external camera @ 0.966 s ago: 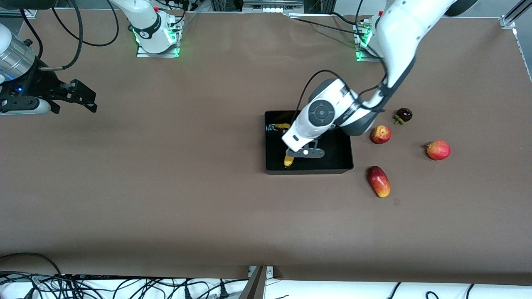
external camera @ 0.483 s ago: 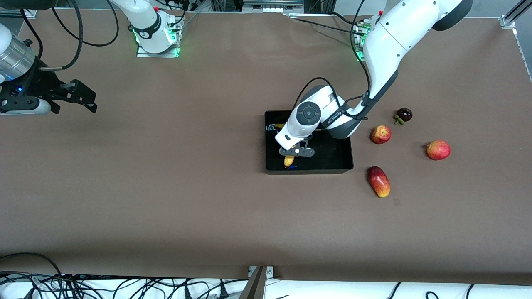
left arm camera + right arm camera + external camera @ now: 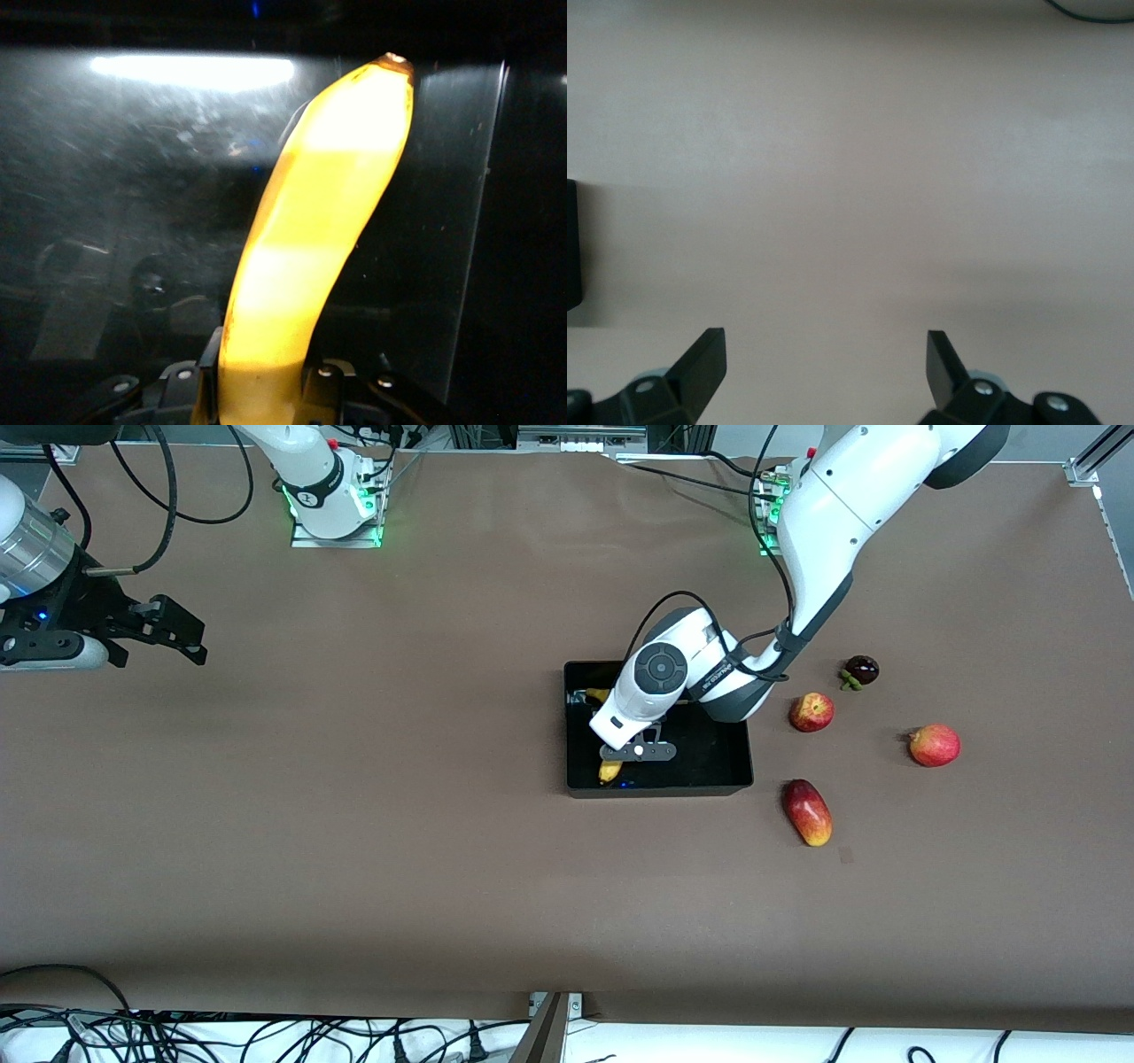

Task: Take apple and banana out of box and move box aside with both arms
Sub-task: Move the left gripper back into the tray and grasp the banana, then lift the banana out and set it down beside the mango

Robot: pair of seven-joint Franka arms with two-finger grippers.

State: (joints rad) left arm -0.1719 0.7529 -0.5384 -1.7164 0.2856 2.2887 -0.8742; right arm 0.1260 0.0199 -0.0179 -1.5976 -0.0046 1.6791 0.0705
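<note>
Right now my left gripper [image 3: 260, 409] is down inside the shallow rectangular glossy black plastic tray [image 3: 732, 766], its two fingers clamped on the long curved yellow banana [image 3: 310, 257]. In the left wrist view the banana runs out from between my fingers [image 3: 197, 398] over the tray's scuffed, shiny floor, and its brown tip lies close to one upright wall. From the front view only the banana's two ends [image 3: 609, 771] peep out from under my white left wrist, in the part of the tray toward the right arm's end of the table. My right gripper [image 3: 826, 361] waits well apart over bare brown table [image 3: 372, 824] at the right arm's end, with its black fingers [image 3: 702, 359] spread wide and nothing between them. The small round red apple with yellowish streaks [image 3: 811, 712] sits on the table just beside the tray, toward the left arm's end. Nearer to the front camera than the apple lies an oblong red-yellow mango [image 3: 807, 812]. A pink-red round fruit with a nub [image 3: 934, 745] rests nearer still to the left arm's end, and a small dark purple round fruit with a green stem [image 3: 860, 670] sits farther from the front camera than the apple.
</note>
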